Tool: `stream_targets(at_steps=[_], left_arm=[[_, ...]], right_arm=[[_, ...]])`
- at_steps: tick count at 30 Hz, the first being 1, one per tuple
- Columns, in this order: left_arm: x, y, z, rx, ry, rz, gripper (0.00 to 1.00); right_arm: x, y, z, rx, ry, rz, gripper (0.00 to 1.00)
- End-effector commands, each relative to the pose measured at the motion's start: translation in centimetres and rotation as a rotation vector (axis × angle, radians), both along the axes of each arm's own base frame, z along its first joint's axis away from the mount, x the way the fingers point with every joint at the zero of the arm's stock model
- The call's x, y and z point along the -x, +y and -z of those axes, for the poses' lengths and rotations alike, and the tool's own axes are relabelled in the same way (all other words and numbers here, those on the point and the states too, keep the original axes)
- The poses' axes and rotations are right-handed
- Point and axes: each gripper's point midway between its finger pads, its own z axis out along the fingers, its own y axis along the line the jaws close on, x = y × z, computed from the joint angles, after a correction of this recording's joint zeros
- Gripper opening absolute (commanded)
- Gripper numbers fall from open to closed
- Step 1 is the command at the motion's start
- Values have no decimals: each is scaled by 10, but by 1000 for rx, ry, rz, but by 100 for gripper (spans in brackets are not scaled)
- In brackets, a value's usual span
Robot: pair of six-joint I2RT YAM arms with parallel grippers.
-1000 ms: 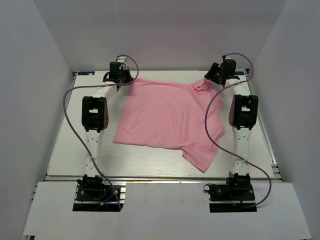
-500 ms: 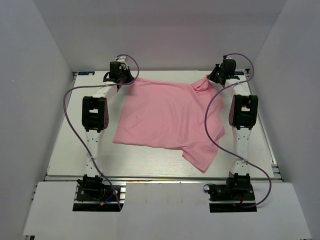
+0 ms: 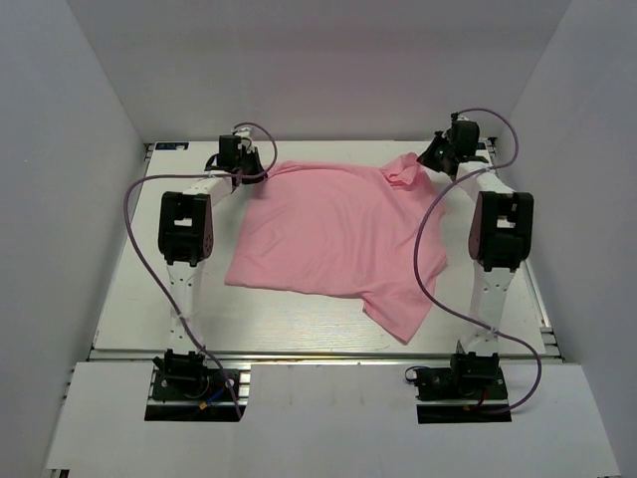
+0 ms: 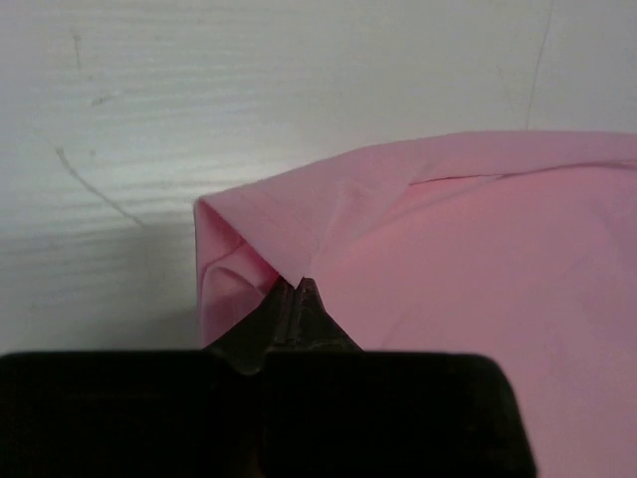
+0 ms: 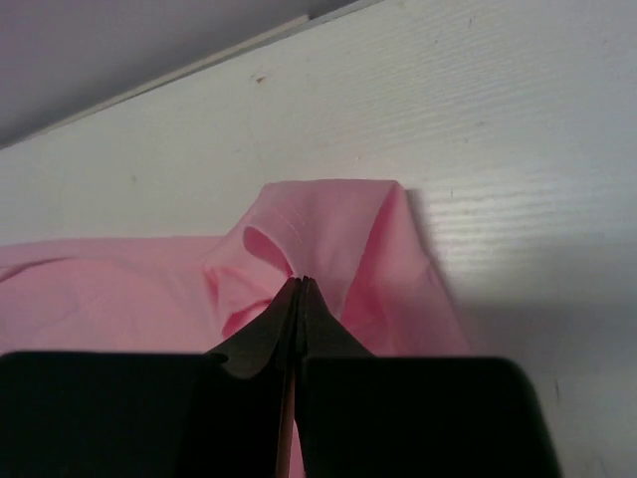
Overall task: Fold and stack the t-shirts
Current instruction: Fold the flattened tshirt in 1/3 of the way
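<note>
Two far corners of the pink t-shirt (image 3: 333,234), spread on the white worktop (image 3: 139,299), are clenched in the left jaws and right jaws. The first fold is apparently being set up; both corners must be carried nearward together, evenly.

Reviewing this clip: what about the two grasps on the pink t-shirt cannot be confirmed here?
Top external: the left gripper and right gripper fingers are too small, covered by their wrist housings.
Left wrist: the black gripper body fills the lower frame, hiding how deep the t-shirt sits between the fingers.
Right wrist: same block; bunched fabric hides the layers pinched.
Top external: no sleeve shows beside the left arm; tucked under or not, unclear.
</note>
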Motion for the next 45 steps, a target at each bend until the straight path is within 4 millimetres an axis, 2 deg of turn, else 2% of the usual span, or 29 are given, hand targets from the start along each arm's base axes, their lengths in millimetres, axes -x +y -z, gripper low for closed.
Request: stream_targets(at_steps=[1, 2, 3, 4, 5, 6, 7, 8, 9, 11, 13, 16, 18, 19, 21, 22, 24, 25, 27, 29, 30, 31, 38, 42, 45], left_arm=[[9, 5, -85, -7, -131, 6, 0], [18, 6, -77, -9, -113, 6, 0], [22, 6, -79, -9, -110, 6, 0], [25, 7, -82, -15, -121, 11, 0], [33, 8, -86, -16, -116, 11, 0], [37, 8, -87, -16, -115, 11, 0], [41, 9, -89, -16, -115, 11, 0], [47, 11, -83, -23, -97, 3, 0], [48, 15, -94, -34, -116, -18, 0], [54, 23, -95, -40, -110, -35, 0], [54, 31, -104, -48, -121, -59, 0], [58, 37, -98, -52, -88, -67, 0], [62, 40, -94, -37, -59, -67, 0], [61, 46, -94, -30, -56, -82, 0], [65, 52, -100, -31, -53, -93, 0], [68, 53, -95, -33, -35, -93, 0], [74, 51, -98, -27, -36, -85, 0], [79, 50, -90, -24, -16, -77, 0], [83, 48, -85, -17, -1, -65, 0], [85, 48, -90, -17, -10, -66, 0], [90, 48, -83, -19, 14, -65, 0], [93, 49, -87, -26, 4, -60, 0], [117, 52, -66, -44, 65, -61, 0], [126, 51, -53, -41, 98, -53, 0], [130, 51, -46, -43, 128, -52, 0]], right_arm=[[18, 5, -87, -17, -170, -19, 0], [26, 5, -101, -26, -191, -12, 0], [42, 6, -74, -35, -143, -4, 0], [50, 5, -88, -39, -165, 1, 0], [55, 2, -89, -38, -165, 23, 0], [71, 2, -95, -37, -169, 30, 0], [75, 0, -94, -31, -163, 34, 0], [80, -4, -93, -23, -147, 58, 0], [92, -4, -103, -19, -154, 57, 0], [99, -9, -104, -7, -140, 86, 0], [116, -16, -104, 14, -120, 118, 0], [135, -21, -102, 28, -99, 146, 0], [146, -22, -87, 34, -63, 156, 0], [155, -23, -86, 33, -42, 156, 0], [168, -21, -74, 25, 3, 155, 0], [173, -20, -80, 24, -5, 152, 0], [184, -19, -72, 13, 31, 153, 0], [187, -19, -71, 13, 36, 155, 0], [196, -20, -63, 8, 71, 161, 0], [204, -20, -55, 9, 116, 171, 0], [206, -19, -51, 8, 134, 170, 0], [212, -18, -45, 5, 163, 167, 0], [233, -12, -23, -36, 235, 167, 0], [256, -12, 3, -48, 310, 191, 0], [268, -14, 15, -51, 344, 221, 0]])
